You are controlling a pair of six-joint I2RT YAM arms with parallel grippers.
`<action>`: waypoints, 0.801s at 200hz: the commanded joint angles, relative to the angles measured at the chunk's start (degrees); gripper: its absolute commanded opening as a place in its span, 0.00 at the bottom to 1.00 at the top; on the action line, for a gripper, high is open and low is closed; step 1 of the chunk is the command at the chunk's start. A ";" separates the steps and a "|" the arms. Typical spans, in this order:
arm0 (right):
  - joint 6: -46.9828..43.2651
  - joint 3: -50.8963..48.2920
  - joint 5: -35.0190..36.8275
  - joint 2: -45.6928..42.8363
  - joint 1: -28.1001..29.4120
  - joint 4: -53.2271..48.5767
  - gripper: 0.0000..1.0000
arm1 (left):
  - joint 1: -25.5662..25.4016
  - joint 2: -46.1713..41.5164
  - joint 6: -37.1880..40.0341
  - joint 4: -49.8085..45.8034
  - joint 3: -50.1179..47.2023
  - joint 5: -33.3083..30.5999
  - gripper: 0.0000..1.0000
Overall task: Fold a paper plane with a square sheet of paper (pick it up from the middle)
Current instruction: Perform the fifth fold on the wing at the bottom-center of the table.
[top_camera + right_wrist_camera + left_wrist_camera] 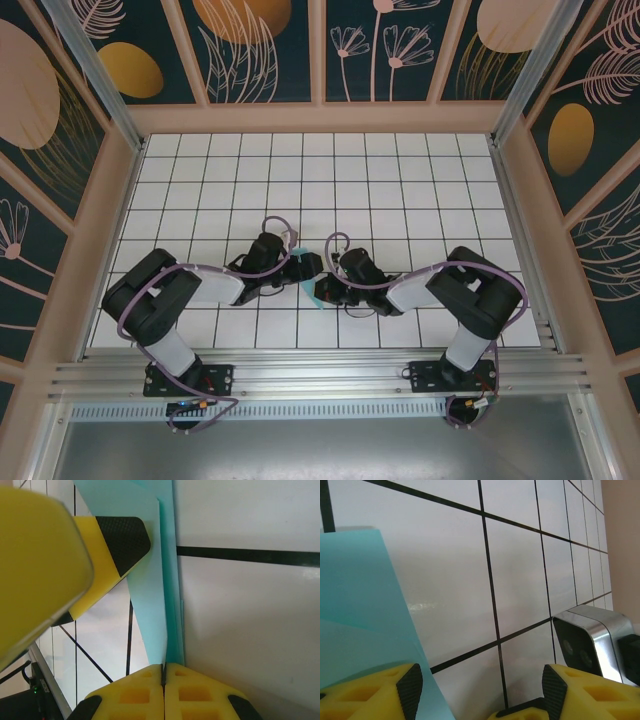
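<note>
The square sheet of paper [150, 595] is folded into a narrow, layered, light turquoise shape standing on edge; whether it has the form of the paper plane I cannot tell. My right gripper [164, 672] is shut on its lower edge, pads pressed together on the layers. My left gripper [482, 692] is open, its left fingertip [410, 690] in front of the paper [360, 610] and its right one over bare tile. In the right wrist view one left finger [107, 547] sits against the paper's left face. From above, both grippers [312, 266] [325, 290] meet mid-table over the paper [318, 301].
The white tiled table [400, 180] with black grid lines stretches behind and beside the arms. Wooden frame walls [320, 118] enclose it. The right wrist's silver camera housing [592, 640] sits close to my left gripper's right finger.
</note>
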 commanded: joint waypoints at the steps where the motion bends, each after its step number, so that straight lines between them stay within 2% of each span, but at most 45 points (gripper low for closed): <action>1: -1.01 0.49 1.77 2.45 1.40 -5.78 0.08 | 0.00 2.30 1.79 -1.03 -1.32 -1.99 0.67; 40: -0.46 0.51 1.94 0.96 1.70 -7.70 0.10 | -0.04 2.29 2.50 -4.55 -1.12 -2.96 0.67; 108: 0.33 -0.75 -2.70 -5.02 1.71 -7.89 0.15 | -0.02 2.31 2.96 -6.27 -0.68 -3.14 0.66; 160: -1.01 0.18 -1.15 -5.27 1.62 -11.73 0.16 | 0.00 2.29 3.52 -6.62 -0.32 -2.28 0.66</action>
